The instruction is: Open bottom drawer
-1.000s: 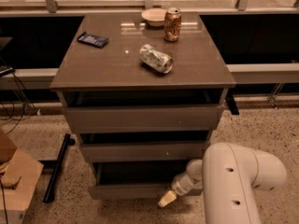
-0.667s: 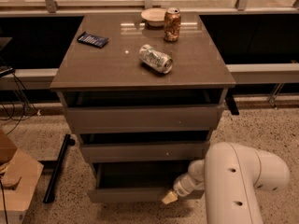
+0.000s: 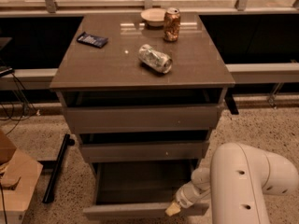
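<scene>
A grey-brown cabinet (image 3: 117, 73) with three drawers fills the middle of the scene on a speckled floor. The robot's white arm (image 3: 243, 181) bulks in the near right corner, bent toward the cabinet's foot. The top drawer (image 3: 140, 118) and the middle drawer (image 3: 140, 150) each show a dark gap above their fronts. The bottom drawer (image 3: 131, 212) sits lowest and stands open, its flat front well nearer than the two above and its dark inside showing.

A cardboard box (image 3: 16, 181) sits at the near left, with a black bar (image 3: 57, 168) lying on the floor beside it. On the cabinet top a crushed silver can (image 3: 155, 59) lies on its side near the middle. At the far edge an upright can (image 3: 172, 24) stands just beside a pale bowl (image 3: 153, 17). A dark blue packet (image 3: 92, 39) lies at the far left.

The gripper (image 3: 172, 209) is at the right end of the bottom drawer's front, touching or just at it. Whether it is clenched or released cannot be told.
</scene>
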